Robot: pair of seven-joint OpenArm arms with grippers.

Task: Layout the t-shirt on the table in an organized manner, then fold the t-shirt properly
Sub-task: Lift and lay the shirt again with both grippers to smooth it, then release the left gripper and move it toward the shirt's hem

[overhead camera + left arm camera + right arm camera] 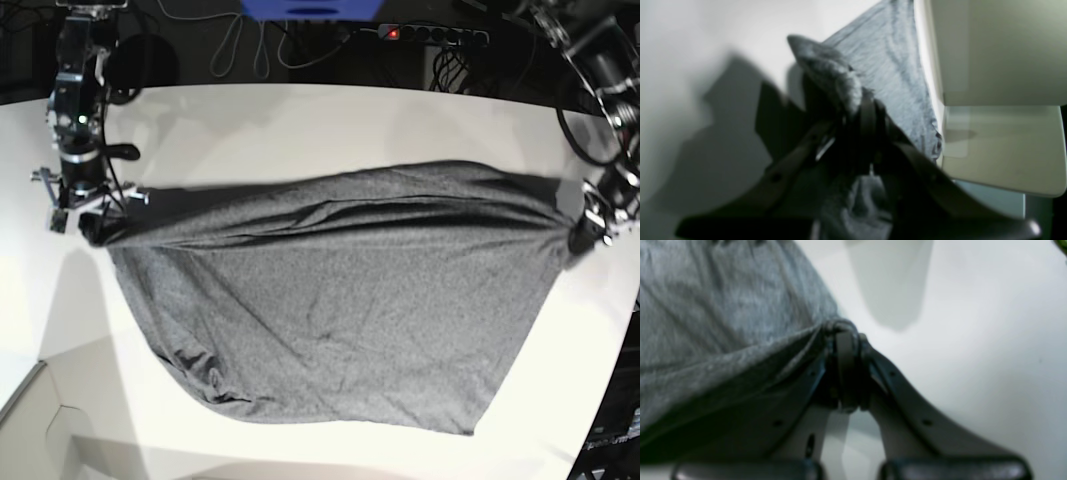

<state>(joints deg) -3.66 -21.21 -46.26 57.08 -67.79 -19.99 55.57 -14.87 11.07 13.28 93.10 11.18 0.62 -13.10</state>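
Two corners of the t-shirt (340,300) are pinched, one in my closed left gripper (583,232), one in my right gripper (88,226); it hangs stretched over the tabletop (300,120). Pulling wider could slip a thin pinch, dropping cloth crumpled.

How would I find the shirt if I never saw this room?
Look at the big white table. Stretched across it between the two robot hands is the t-shirt, each end pinched tight. It is dark grey, soft and wrinkly, the only cloth there.
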